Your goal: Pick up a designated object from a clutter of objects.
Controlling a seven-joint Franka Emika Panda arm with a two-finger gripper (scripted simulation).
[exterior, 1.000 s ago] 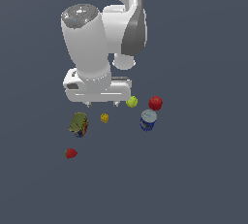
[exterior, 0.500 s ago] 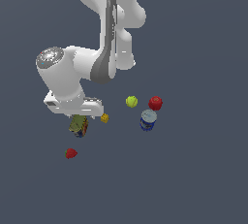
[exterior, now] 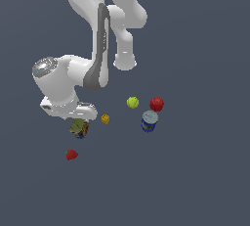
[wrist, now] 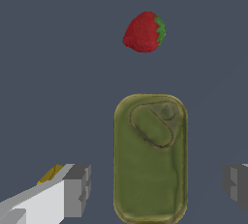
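grey floor — tin (wrist: 150, 157) sits between spread claw (wrist: 157, 186) fingers.

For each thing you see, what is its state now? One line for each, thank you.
End effector: open, fingers either side of the tin, not touching it.
Tin: upright on the floor, lid sealed.
Strawberry: lying free, apart from the tin.
Blue can: upright, closed.
Ball: resting free.
Apple: resting free.
Yellow cube: resting free.

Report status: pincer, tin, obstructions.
Pincer open, straddling the olive-gold tin, no contact. Tin upright, ungrasped. Strawberry and yellow cube nearby, clear of fingers.
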